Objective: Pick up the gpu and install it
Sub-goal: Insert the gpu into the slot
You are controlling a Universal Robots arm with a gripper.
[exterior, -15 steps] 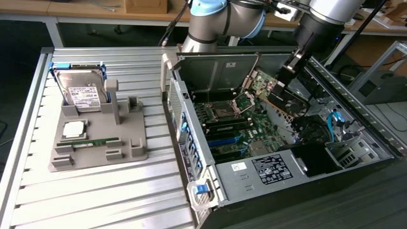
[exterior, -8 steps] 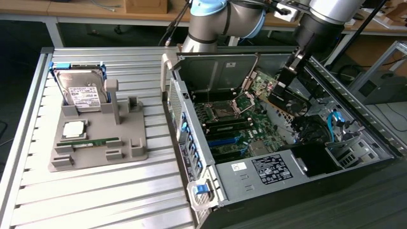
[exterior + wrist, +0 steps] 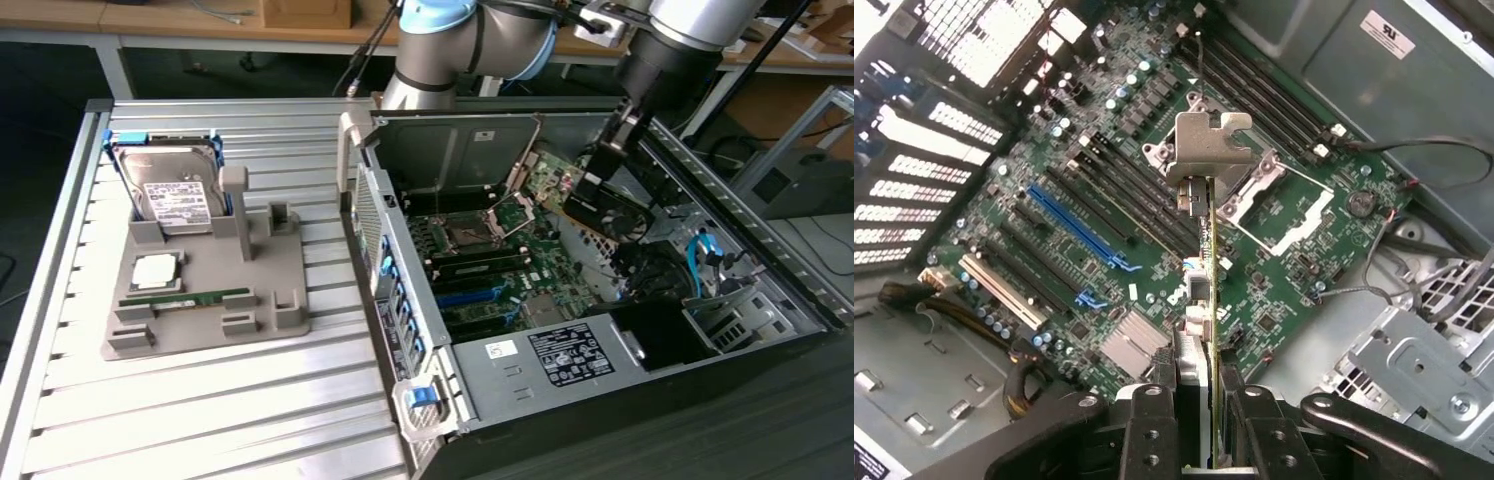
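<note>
My gripper (image 3: 607, 165) hangs inside the open computer case (image 3: 441, 400), shut on the gpu (image 3: 603, 212). The gpu is a dark card with a round fan, held on edge above the motherboard (image 3: 487, 255) toward the exterior view's right. In the wrist view the gpu (image 3: 1206, 300) runs edge-on away from my gripper (image 3: 1199, 405), its silver end bracket (image 3: 1206, 145) farthest from me. Two black fingers (image 3: 1152, 420) clamp the card's near end. The long blue slot (image 3: 1076, 228) and a white slot (image 3: 1002, 290) lie apart from the card, off to its side.
A grey holder (image 3: 207, 290) on the slatted table (image 3: 200, 400) carries a silver hard drive (image 3: 171, 188), a green RAM stick (image 3: 187, 297) and a square chip (image 3: 154, 268). The open CPU socket (image 3: 1279, 205), RAM slots (image 3: 1254, 80), cables (image 3: 703, 262) and case walls surround the card.
</note>
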